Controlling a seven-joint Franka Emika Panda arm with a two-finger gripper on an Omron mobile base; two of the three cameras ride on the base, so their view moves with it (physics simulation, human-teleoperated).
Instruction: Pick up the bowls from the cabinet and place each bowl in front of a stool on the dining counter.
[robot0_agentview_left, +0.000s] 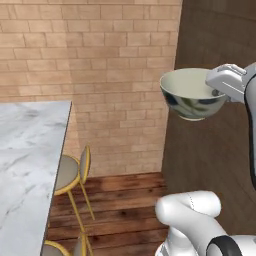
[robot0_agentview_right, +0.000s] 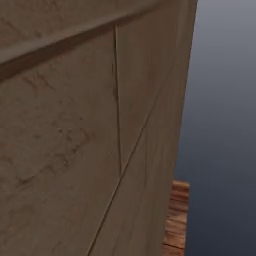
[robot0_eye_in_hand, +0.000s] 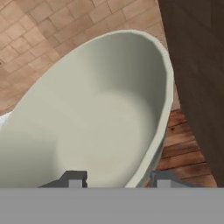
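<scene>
A bowl (robot0_agentview_left: 192, 97), cream inside with a dark green-blue patterned outside, hangs in the air at the right of the left base view, well above the floor. My gripper (robot0_agentview_left: 216, 92) is shut on its right rim. In the hand view the bowl's cream inside (robot0_eye_in_hand: 100, 122) tilts across the frame, and my gripper (robot0_eye_in_hand: 119, 180) has one fingertip inside the rim and one outside. The dining counter (robot0_agentview_left: 27, 150), a white-grey marble slab, lies at the left, apart from the bowl. Two stools (robot0_agentview_left: 67, 172) (robot0_agentview_left: 55, 248) stand along its right edge. The cabinet is out of view.
A tall dark brown stone-block wall (robot0_agentview_left: 215, 160) rises just behind and to the right of the bowl, and it stands close in the right base view (robot0_agentview_right: 85, 135). A brick wall (robot0_agentview_left: 100, 65) closes the back. Wooden floorboards (robot0_agentview_left: 125, 200) lie between stools and arm.
</scene>
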